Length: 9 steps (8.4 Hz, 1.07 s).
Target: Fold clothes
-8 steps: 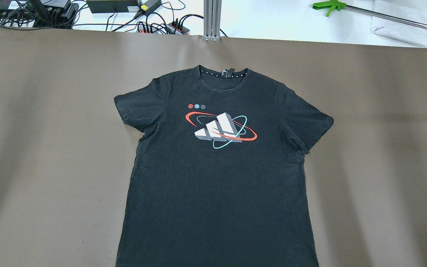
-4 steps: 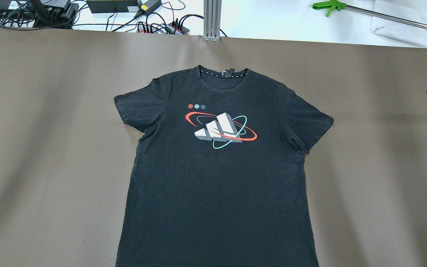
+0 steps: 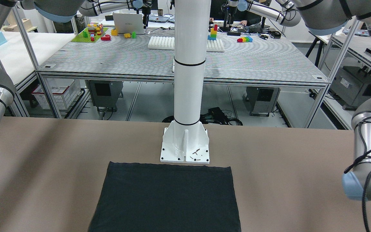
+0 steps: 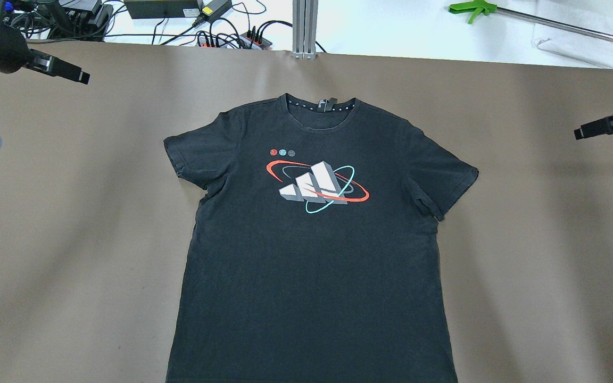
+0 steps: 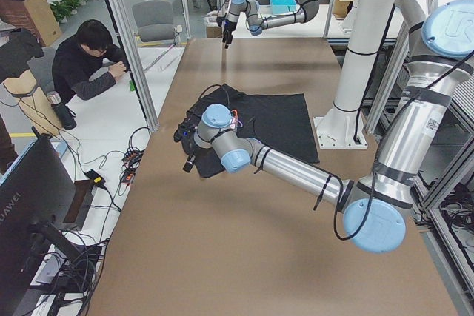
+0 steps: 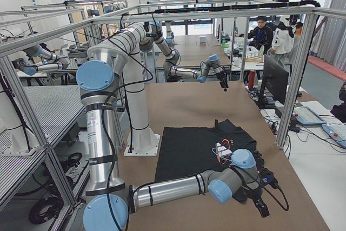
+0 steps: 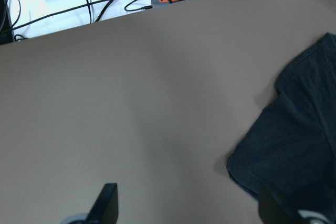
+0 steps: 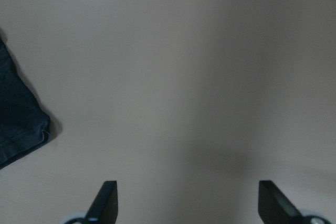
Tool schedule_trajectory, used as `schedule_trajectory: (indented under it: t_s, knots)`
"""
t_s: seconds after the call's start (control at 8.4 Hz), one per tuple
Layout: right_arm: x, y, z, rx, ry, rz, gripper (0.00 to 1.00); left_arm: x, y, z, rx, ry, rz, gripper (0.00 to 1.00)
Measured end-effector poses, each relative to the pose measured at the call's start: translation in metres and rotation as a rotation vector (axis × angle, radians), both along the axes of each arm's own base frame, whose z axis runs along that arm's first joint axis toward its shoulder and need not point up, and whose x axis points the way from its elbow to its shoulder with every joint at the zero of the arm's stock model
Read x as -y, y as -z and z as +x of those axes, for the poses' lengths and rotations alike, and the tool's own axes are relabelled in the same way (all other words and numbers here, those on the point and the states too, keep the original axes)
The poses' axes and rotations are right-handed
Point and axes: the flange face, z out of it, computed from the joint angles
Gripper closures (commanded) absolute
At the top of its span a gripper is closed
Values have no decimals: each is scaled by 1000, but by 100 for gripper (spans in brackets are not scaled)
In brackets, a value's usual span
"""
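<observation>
Hovering pre-grasp, nothing folded yet: black T-shirt lies flat, print up, mid-way across the brown table, collar away from the robot. Left gripper and right gripper sit well outside the sleeves, fingers spread wide, holding nothing. Looks like first-fold setup. The next move likely needs each one down at its near sleeve edge, pinching fabric only, then folding inward evenly.
</observation>
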Motion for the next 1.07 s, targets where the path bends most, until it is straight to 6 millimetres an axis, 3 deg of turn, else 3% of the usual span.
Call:
schedule_trajectory:
  t_s: [0.24,0.48,0.83,1.07]
  knots:
    - [25,-7,-39,48,-10,-14,6,39,24,35,-9,7,1,6]
    - [36,-23,-60,92,-41,-25,6,74,47,63,-18,17,-9,6]
    - [43,-13,-113,115,-74,-52,6,85,63,92,-15,41,23,6]
    - [38,-7,-150,133,-103,-61,6,87,67,97,-19,45,25,6]
